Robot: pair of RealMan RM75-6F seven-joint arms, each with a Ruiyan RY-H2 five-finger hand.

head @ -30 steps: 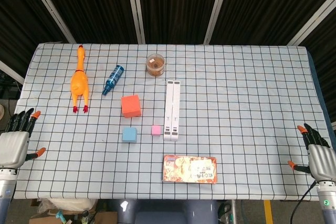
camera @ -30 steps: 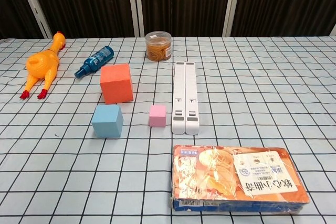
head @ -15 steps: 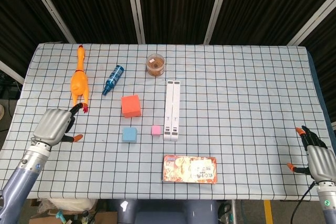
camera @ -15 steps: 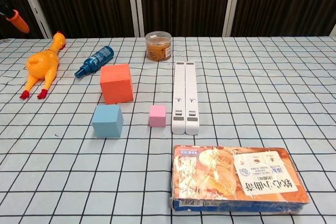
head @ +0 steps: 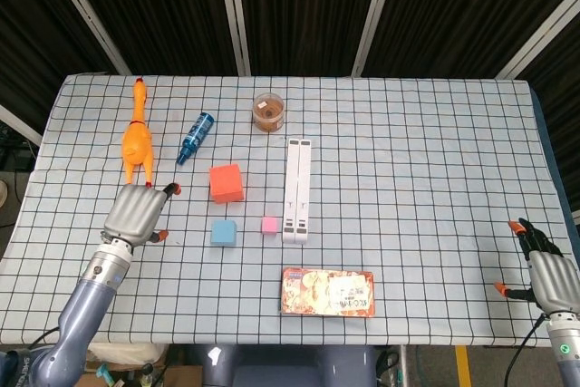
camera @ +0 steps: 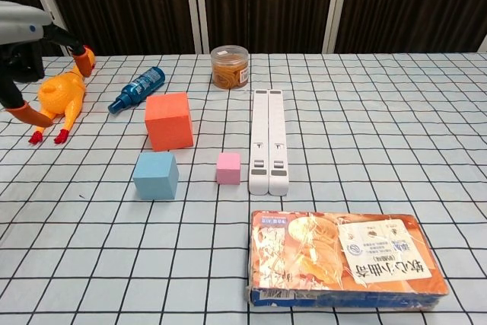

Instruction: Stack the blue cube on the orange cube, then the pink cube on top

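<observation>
The left hand (head: 136, 212) hovers above the tabletop (head: 435, 169), left of the blue cube (head: 224, 232), fingers spread and holding nothing. The right hand (head: 548, 275) sits at the near right edge, fingers apart, partly cut off. The orange cube (head: 226, 182) stands just behind the blue cube; the pink cube (head: 269, 224) lies beside it. A checked cloth covers the tabletop; dark panels stand behind.

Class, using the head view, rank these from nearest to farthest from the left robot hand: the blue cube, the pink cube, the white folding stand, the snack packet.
From the left robot hand:
1. Blue cube, just to its right.
2. Pink cube, further right.
3. White folding stand, beside the pink cube.
4. Snack packet, near the front edge.
</observation>
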